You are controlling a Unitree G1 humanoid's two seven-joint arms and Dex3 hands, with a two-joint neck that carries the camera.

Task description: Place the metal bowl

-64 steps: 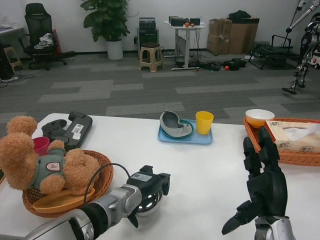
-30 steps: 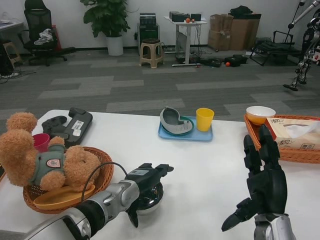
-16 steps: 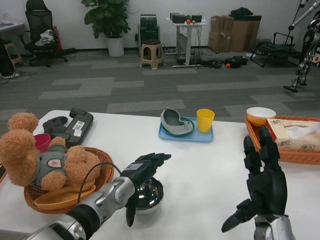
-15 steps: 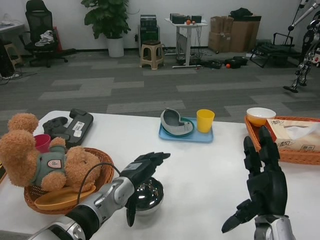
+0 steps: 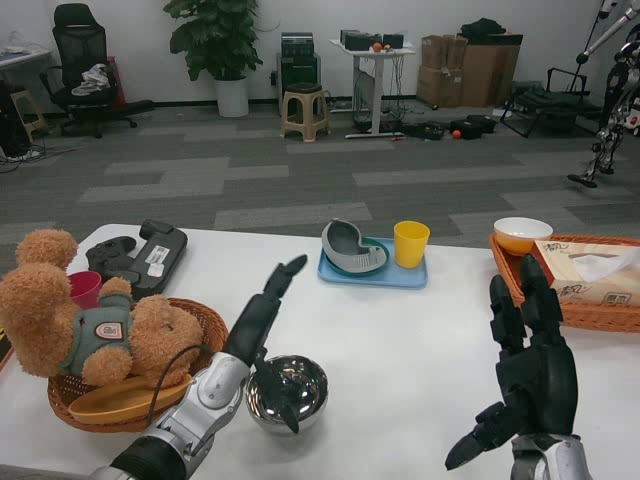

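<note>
The metal bowl (image 5: 287, 393) stands upright on the white table (image 5: 400, 340) near the front edge, shiny and round. My left hand (image 5: 261, 320) is open just above and to the left of it, its fingers stretched out toward the far side, the thumb hanging down over the bowl's rim. It holds nothing. At the front right my right hand (image 5: 530, 375) is raised upright with its fingers apart, empty and well clear of the bowl.
A wicker basket (image 5: 205, 345) with a teddy bear (image 5: 85, 325) and a yellow plate sits left of the bowl. A blue tray (image 5: 370, 272) with a grey object and a yellow cup (image 5: 411, 243) stands at the middle of the table's far edge. A basket with tissues (image 5: 590, 285) and a bowl is at right.
My left hand has let go of the metal bowl, which now stands on the table. The hand opened, lifted and stretched forward. The right hand has not moved.
</note>
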